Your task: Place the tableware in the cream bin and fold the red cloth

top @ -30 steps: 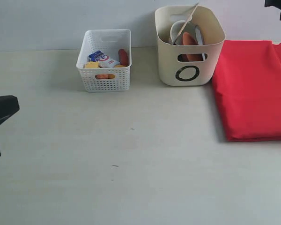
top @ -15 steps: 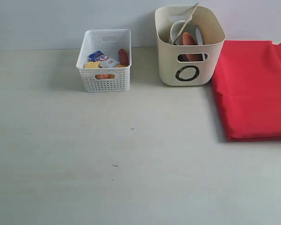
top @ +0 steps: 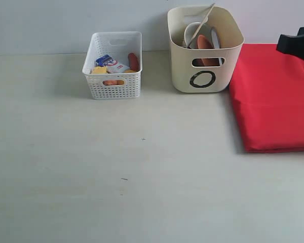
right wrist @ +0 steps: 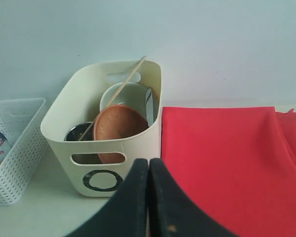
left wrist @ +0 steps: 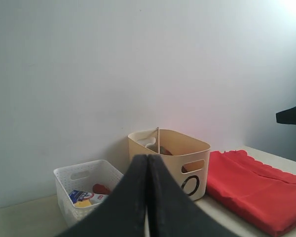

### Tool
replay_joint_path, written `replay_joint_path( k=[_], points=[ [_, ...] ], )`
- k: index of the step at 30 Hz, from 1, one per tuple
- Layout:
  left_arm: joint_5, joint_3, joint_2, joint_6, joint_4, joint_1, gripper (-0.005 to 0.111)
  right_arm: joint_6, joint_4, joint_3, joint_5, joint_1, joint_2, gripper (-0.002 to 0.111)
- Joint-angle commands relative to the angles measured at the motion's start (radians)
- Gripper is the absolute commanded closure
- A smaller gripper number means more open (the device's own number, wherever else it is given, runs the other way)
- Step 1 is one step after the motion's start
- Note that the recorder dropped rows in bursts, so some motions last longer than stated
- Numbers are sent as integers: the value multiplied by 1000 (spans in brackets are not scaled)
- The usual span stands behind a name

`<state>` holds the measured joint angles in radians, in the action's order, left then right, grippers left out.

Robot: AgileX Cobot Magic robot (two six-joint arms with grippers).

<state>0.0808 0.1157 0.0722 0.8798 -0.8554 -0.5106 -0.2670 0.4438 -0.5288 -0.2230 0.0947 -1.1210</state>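
1. The pale table (top: 142,177) is carrying everything.
2. The red cloth (top: 273,96) is lying folded flat on the table, just beside the cream bin on its right in the exterior view.
3. The cream bin (top: 182,71) is standing upright against the back wall, its black ring mark facing forward.
4. The white basket (top: 114,88) is sitting left of the bin, well apart from it and holding food items.
5. The right gripper (right wrist: 148,163) is hovering in front of the bin and cloth, fingers pressed together on nothing.
6. The left gripper (left wrist: 147,159) is hanging away from the containers, fingers likewise together and empty.
7. The brown plate (right wrist: 119,128) is leaning on edge inside the bin.
8. The pale bowl (right wrist: 126,96) is standing on edge behind the plate.
9. The steel cup (right wrist: 79,132) is sitting low beside the plate.
10. The chopsticks (right wrist: 119,89) are slanting up past the bin's rim.
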Motion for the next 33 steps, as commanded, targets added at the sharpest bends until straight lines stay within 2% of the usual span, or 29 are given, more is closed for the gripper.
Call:
replay_joint_path(
  k=[1,15,18,22,25,28,31,33],
  points=[
    [-2,-3,-6,10,0,3,107,8,3,16,-2,4,7,108],
    [3,-116,-72,10,0,5,107,8,3,14,-4,4,7,108],
    [-3,-116,-72,10,0,61,107,6,3,14,-4,4,7,108],
    [-3,-116,-72,10,0,219,107,6,3,14,-4,4,7,108],
    [-3,-116,-72,10,0,308,107,6,3,14,-4,4,7,108],
    [-3,-116,-72,10,-3,352,107,6,3,14,-4,4,7,108],
    [-3,-116,-72,-10,-69,352,107,6,3,14,-4,4,7,108],
    [-12,-116,-72,-152,69,352,107,6,3,14,-4,4,7,108]
  ],
)
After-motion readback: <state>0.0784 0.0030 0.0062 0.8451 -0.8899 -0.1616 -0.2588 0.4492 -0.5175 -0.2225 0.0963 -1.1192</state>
